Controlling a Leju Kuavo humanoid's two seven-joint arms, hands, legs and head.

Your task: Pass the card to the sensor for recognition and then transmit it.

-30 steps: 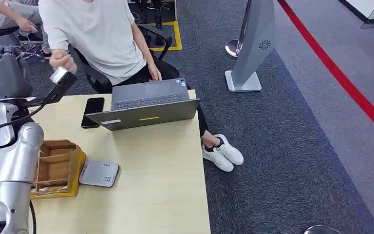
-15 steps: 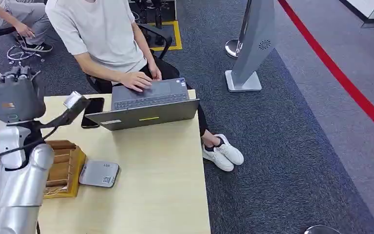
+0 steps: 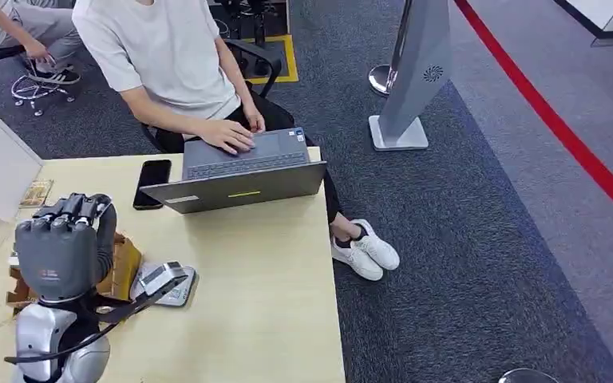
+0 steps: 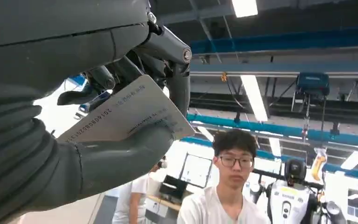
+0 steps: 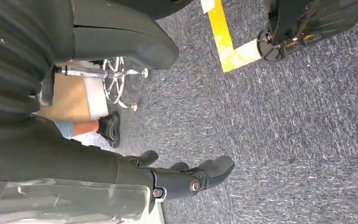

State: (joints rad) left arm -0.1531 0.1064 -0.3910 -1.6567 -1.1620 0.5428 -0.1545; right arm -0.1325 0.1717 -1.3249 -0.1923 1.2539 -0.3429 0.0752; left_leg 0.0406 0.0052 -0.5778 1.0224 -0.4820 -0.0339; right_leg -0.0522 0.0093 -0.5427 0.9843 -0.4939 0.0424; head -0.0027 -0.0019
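Head view: the left hand (image 3: 64,249) is raised above the table (image 3: 263,303), near the sensor (image 3: 177,294).

Left wrist view: it pinches the card (image 4: 126,116).

Right wrist view: the right hand (image 5: 186,179) hangs over carpet, apparently empty, fingers loosely curled.

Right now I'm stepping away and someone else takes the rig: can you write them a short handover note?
Left robot hand: pinches the card between thumb and fingers, raised over the desk's left side.
Right robot hand: hangs beside the body over the carpet, holding nothing, fingers apart.
Sensor: flat grey reader on the desk, beside the wooden card box; the card is held high above the desk.
Done: card picked up.
Left: whether it has been read cannot be told; then pass it on, probably to the person at the laptop.
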